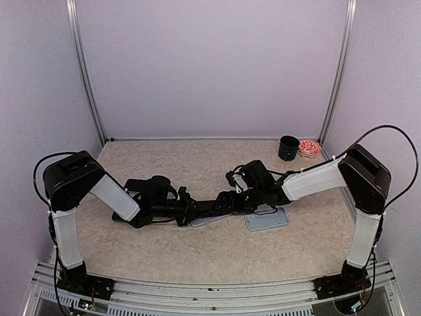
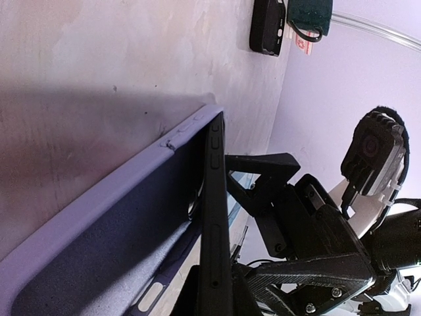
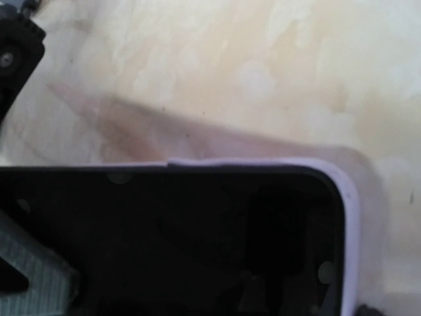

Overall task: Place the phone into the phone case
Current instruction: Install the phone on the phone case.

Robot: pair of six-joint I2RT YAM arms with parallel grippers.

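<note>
The lavender phone case (image 1: 209, 221) lies open side up at mid-table. In the left wrist view its dark inside (image 2: 125, 224) is beside the black phone (image 2: 216, 197), which stands tilted on its long edge along the case's side. My left gripper (image 1: 195, 212) is shut on the phone's near end (image 2: 214, 289). My right gripper (image 1: 231, 199) hangs over the phone's far end, with its fingers (image 2: 270, 168) spread apart and nothing between them. In the right wrist view the phone's dark face (image 3: 197, 237) fills the lower frame, with the case's rim (image 3: 348, 197) round its corner.
A pale blue phone case lies just right of the lavender one, under the right arm. At the back right stand a dark cup (image 1: 288, 148) and a red-and-white bowl (image 1: 309, 147). Purple walls enclose the table.
</note>
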